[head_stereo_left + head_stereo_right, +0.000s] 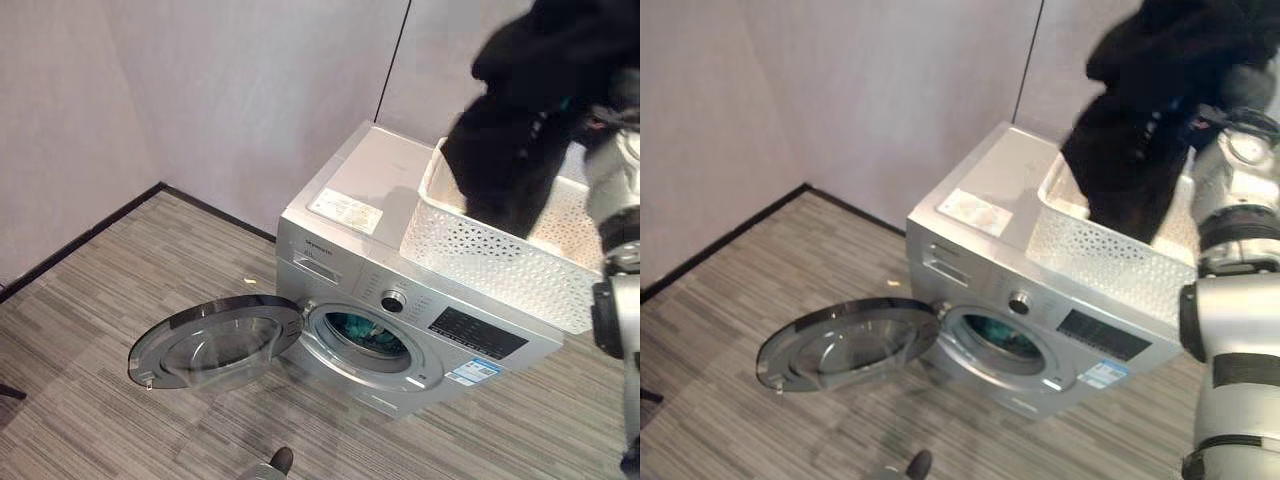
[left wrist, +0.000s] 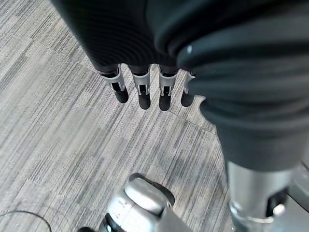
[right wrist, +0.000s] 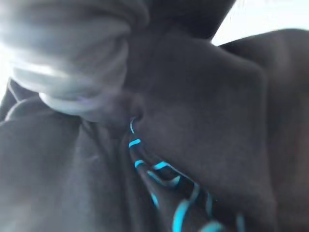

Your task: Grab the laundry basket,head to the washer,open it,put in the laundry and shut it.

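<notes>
Washer: silver front-loading washing machine (image 1: 400, 300), round glass door (image 1: 215, 343) swung open, teal cloth inside the drum.
Basket: white perforated plastic laundry basket (image 1: 500, 262) on the washer's top.
Laundry: black garment (image 1: 520, 120) hanging above the basket.
Right hand: buried in the garment; gripping it.
Left hand (image 2: 145, 89): fingers straight, empty, over grey floor.

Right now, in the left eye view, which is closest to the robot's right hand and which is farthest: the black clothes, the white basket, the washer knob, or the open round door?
1. Black clothes: lifted by the right hand, above the basket.
2. White basket: just below, on top of the washer.
3. Washer knob: lower, on the front panel.
4. Open round door: farthest, swung out to the left.
</notes>
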Robot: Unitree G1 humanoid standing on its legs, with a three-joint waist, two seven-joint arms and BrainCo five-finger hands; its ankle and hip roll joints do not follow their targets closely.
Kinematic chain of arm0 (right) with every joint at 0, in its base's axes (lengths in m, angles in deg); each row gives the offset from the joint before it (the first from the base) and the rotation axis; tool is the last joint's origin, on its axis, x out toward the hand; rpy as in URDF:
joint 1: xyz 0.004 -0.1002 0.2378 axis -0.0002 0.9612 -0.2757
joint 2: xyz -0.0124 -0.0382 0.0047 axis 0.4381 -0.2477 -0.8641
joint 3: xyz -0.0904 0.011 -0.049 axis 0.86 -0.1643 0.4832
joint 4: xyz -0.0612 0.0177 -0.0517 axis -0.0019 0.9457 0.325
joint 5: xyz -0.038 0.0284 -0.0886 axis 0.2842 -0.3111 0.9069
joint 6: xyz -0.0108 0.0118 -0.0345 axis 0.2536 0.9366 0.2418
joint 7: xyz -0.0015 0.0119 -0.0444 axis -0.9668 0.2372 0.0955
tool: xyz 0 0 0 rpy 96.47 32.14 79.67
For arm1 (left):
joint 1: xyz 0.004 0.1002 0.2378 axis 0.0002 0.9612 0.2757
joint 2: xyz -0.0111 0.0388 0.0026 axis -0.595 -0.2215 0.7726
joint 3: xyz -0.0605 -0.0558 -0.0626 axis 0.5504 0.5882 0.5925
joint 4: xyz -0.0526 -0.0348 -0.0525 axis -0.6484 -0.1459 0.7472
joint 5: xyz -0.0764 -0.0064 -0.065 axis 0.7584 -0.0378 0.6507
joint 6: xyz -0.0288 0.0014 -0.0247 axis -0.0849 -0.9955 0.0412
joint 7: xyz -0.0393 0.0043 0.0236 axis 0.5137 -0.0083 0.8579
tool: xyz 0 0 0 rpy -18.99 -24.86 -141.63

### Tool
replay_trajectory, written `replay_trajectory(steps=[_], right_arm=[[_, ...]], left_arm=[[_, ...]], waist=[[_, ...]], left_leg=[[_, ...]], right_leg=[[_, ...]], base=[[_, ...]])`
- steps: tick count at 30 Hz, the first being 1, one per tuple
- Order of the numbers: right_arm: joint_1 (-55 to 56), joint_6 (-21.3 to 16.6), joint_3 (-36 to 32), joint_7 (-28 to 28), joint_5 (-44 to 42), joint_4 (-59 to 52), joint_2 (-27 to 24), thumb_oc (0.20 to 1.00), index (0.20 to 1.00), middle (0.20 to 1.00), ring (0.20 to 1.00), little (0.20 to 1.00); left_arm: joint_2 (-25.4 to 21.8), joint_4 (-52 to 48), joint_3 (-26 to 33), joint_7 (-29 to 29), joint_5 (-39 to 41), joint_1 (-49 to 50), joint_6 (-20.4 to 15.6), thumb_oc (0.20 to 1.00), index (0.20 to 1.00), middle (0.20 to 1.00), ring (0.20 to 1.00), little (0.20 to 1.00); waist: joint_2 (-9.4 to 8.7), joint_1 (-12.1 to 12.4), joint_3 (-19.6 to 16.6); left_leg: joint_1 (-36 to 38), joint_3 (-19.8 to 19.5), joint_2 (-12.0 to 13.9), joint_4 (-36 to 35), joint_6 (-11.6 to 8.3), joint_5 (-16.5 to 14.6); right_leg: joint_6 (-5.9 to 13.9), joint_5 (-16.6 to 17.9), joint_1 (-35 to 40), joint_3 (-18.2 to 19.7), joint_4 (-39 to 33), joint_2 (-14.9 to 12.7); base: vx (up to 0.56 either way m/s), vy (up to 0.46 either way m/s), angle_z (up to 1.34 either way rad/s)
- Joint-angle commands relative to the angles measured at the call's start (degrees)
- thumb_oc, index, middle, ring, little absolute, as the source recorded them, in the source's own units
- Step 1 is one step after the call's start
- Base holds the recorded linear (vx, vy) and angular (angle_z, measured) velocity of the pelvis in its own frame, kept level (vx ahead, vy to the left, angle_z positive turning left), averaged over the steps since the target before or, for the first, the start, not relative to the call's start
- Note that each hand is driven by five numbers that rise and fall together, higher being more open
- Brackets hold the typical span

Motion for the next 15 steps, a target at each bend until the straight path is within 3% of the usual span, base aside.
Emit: replay_trajectory(steps=[1,4,8,15], right_arm=[[-6.5,-13.5,-0.2,5.5,-3.3,-8.4,-2.4,0.2,0.2,0.2,0.2,0.2],[-6.9,-17.0,-1.4,6.0,-6.7,-13.9,-0.2,0.2,0.2,0.2,0.2,0.2],[-6.4,-21.7,-3.0,9.1,-4.6,-26.2,2.6,0.2,0.2,0.2,0.2,0.2],[-6.2,-25.9,-6.0,13.8,-1.1,-33.7,0.2,0.2,0.2,0.2,0.2,0.2]], left_arm=[[-0.9,4.4,-2.4,2.4,2.8,0.1,-0.7,1.0,1.0,1.0,1.0,1.0],[-0.6,4.6,-2.7,2.8,3.2,0.2,-0.6,1.0,1.0,1.0,1.0,1.0],[-0.1,5.3,-1.7,3.5,3.5,0.8,0.0,1.0,1.0,1.0,1.0,1.0],[0.5,5.9,-0.9,4.0,2.7,1.4,0.6,1.0,1.0,1.0,1.0,1.0]], waist=[[-0.35,-0.6,-3.3],[-0.03,-1.0,-3.7],[0.6,-1.9,-4.3],[0.91,-2.8,-4.8]], left_leg=[[3.4,0.4,4.4,-0.5,-0.17,-4.5],[3.6,0.8,4.5,-0.5,-0.26,-4.4],[4.2,1.8,4.9,-0.6,-0.25,-4.5],[5.0,2.0,5.3,-0.8,-0.56,-4.7]], right_leg=[[4.66,5.4,-1.1,-0.3,0.5,-6.3],[4.55,5.6,-1.2,-0.1,0.4,-6.4],[4.4,5.8,-1.2,1.0,0.2,-6.4],[4.2,5.5,-0.8,1.4,0.2,-6.0]], base=[[-0.07,0.02,-0.03],[-0.03,0.003,0.0],[-0.02,-0.011,-0.11],[0.0,-0.02,-0.12]])
